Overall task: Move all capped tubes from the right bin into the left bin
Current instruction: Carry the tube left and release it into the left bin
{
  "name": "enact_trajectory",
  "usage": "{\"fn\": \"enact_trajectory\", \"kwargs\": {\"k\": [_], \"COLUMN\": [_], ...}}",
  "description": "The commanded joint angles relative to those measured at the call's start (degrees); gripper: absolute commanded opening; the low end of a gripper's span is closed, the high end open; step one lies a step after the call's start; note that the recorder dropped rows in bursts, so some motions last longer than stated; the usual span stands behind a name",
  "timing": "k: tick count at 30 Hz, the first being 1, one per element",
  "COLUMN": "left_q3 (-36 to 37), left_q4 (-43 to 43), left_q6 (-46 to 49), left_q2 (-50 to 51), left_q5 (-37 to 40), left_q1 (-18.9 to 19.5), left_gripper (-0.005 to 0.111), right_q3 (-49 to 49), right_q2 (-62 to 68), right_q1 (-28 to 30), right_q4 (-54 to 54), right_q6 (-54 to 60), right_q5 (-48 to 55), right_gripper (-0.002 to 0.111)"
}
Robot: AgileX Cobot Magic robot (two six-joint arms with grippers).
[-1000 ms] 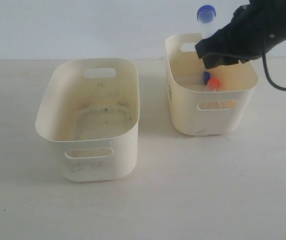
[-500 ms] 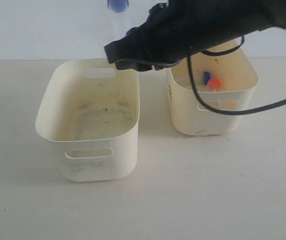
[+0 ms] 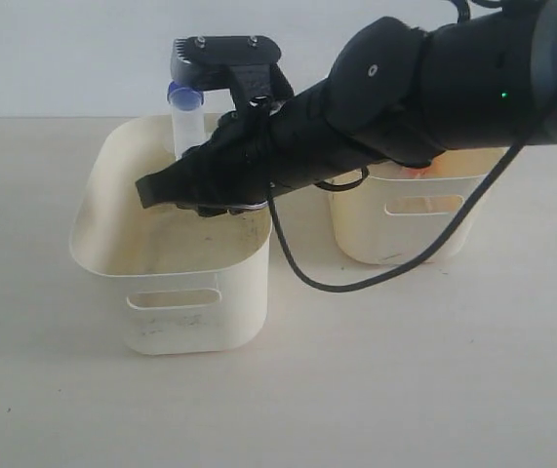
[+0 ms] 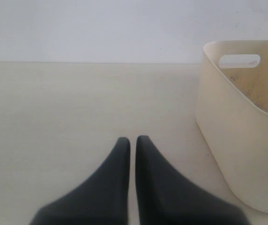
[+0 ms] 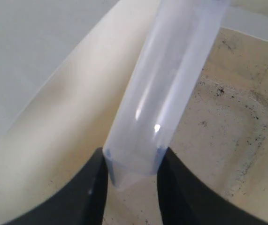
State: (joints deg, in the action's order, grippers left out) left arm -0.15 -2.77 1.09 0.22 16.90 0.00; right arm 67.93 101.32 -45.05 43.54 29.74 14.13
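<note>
Pale desk [image 3: 434, 370] spans the scene; the right arm [image 3: 434, 88] reaches across, hiding most of the right bin [image 3: 395, 234], over the left bin [image 3: 112, 234], where the right gripper [image 5: 133, 157] pinches a blue-capped tube [image 3: 186, 122] upright. The left gripper [image 4: 133, 145], beside that bin, is pressed together.

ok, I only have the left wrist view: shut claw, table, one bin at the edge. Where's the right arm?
Observer: Right claw is over the opening of the left bin.
Operator: Holding anything?
Observer: Shut on a blue-capped tube, cap end up.
Operator: Any tubes in the right bin?
Observer: One orange-red cap shows under the arm; the rest is hidden.
</note>
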Motion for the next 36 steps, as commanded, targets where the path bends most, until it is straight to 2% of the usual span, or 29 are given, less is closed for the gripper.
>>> {"fn": "enact_trajectory", "kwargs": {"k": [1,3,5,20,22,25,27,29,32,36], "left_q3": [0.15,0.15,0.15,0.15,0.15,0.15,0.15,0.15,0.15,0.15], "left_q4": [-0.50,-0.50,-0.50,-0.50,-0.50,-0.50,-0.50,-0.50,-0.50,-0.50], "left_q6": [-0.12,-0.12,-0.12,-0.12,-0.12,-0.12,-0.12,-0.12,-0.12,-0.12], "left_q2": [-0.22,-0.22,-0.22,-0.22,-0.22,-0.22,-0.22,-0.22,-0.22,-0.22], "left_q5": [0.03,0.03,0.03,0.03,0.03,0.03,0.03,0.03,0.03,0.03], "left_q1": [-0.23,-0.23,-0.23,-0.23,-0.23,-0.23,-0.23,-0.23,-0.23,-0.23], "left_gripper": [0.004,0.004,0.004,0.004,0.004,0.004,0.004,0.004,0.004,0.004], "right_q3": [0.15,0.15,0.15,0.15,0.15,0.15,0.15,0.15,0.15,0.15], "right_q2": [-0.06,-0.06,-0.06,2.04,2.04,2.04,2.04,2.04,2.04,1.44], "right_q1": [-0.10,-0.10,-0.10,-0.10,-0.10,-0.10,-0.10,-0.10,-0.10,-0.10], "right_q4": [0.66,0.66,0.66,0.66,0.66,0.66,0.66,0.66,0.66,0.66], "right_q6": [0.20,0.20,0.32,0.64,0.62,0.62,0.62,0.62,0.62,0.62], "right_q5": [-0.17,0.24,0.72,2.40,2.40,2.40,2.00,1.33,1.33,1.05], "right_gripper": [0.008,0.020,0.025,0.026,0.029,0.047,0.066,0.074,0.072,0.057]}}
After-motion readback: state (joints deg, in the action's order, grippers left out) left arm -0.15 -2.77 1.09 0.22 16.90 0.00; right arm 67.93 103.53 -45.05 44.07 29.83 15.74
